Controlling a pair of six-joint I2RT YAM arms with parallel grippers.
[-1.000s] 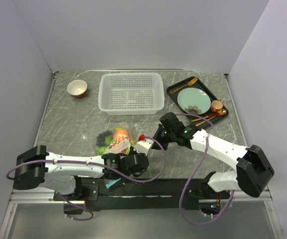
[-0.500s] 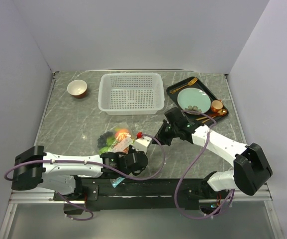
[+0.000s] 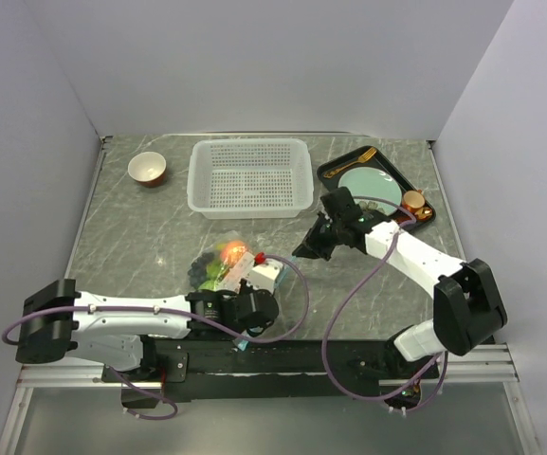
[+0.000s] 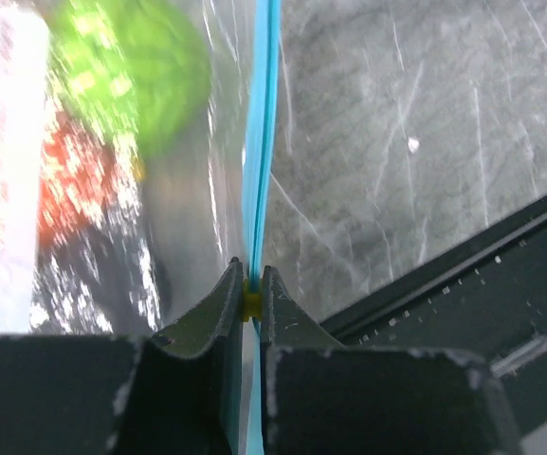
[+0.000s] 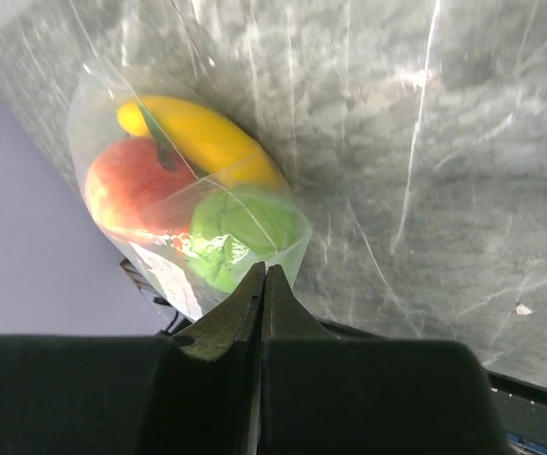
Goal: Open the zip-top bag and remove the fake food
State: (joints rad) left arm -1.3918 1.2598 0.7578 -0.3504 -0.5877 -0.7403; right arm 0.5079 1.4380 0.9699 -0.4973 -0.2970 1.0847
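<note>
Teal zip strip (image 4: 262, 142) clamped end-on in the left gripper (image 4: 251, 284); zip-top bag (image 3: 224, 267) sits between both arms, near the front of the table (image 3: 140, 237).

Left jaws are closed on the strip with a small yellow bit (image 4: 251, 305) between them, can't tell if it's a slider. The strip's long axis runs straight ahead of the fingers, bag body off to one side. Right gripper (image 5: 264, 275) is closed on the clear film at the bag's opposite corner. Fake food (image 5: 197, 180) is all inside. Judgement: the opening pull goes along the strip, not across it.
</note>
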